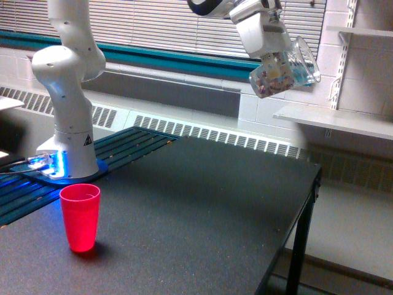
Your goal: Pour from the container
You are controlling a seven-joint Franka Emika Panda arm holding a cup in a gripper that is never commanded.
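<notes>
While held high at the two o'clock corner of the exterior view, well above the dark speckled bench (pixel 202 203), the clear bluish-tinted plastic container (pixel 288 70) lies tipped far over, mouth toward three o'clock, small pinkish-brown pieces heaped in its lower part. Clamped by the white claw (pixel 267 46) of the white arm, closed about the container's upper side; fingertips not separately visible, so exact grip width cannot be told. Far off at seven o'clock, upright near the bench's front edge and just in front of the arm's white base (pixel 70 147): an opaque red plastic cup (pixel 80 216), well apart from the container. Nothing seen falling from the mouth. Judged as the carry or early tilt stage, pour proper not yet made. Next move likely calls for bringing the container down and across toward seven o'clock, over the red cup, then tilting further with the mouth aimed inside the rim. Risk: pieces spilling early at this tilt
</notes>
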